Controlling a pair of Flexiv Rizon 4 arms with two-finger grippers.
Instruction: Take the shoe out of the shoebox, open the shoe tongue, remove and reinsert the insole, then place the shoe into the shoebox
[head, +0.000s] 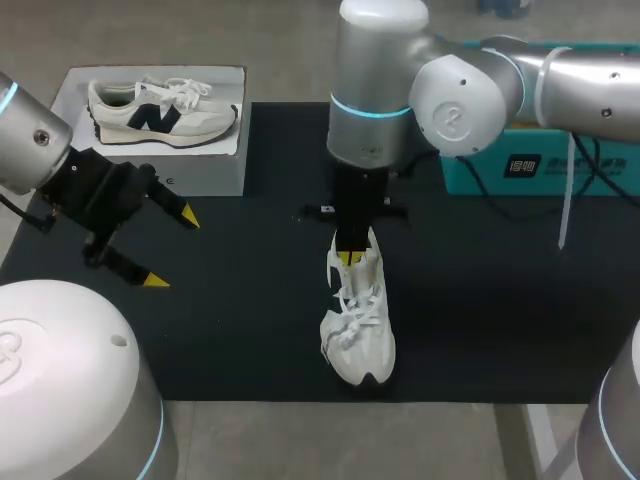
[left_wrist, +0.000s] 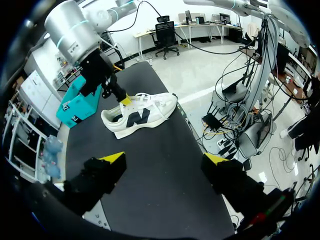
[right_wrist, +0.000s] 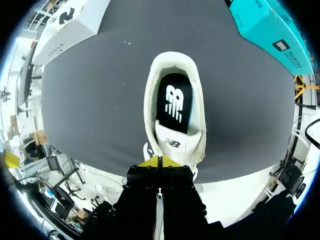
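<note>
White shoe (head: 358, 330), tongue (right_wrist: 172, 142) under closed right pincer (right_wrist: 160, 161); left pincer (head: 173, 250) wide near left edge of mat (head: 500, 300).

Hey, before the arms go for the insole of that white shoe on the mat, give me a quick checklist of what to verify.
1. The shoe is out of the shoebox, standing on its sole on the mat: ok.
2. The tongue is back and the opening is clear: ok.
3. The insole is visible, seated inside: ok.
4. The right gripper has its fingers together at the tongue's edge; whether it actually pinches it: cannot tell.
5. The left gripper is open, empty and apart from the shoe: ok.
</note>
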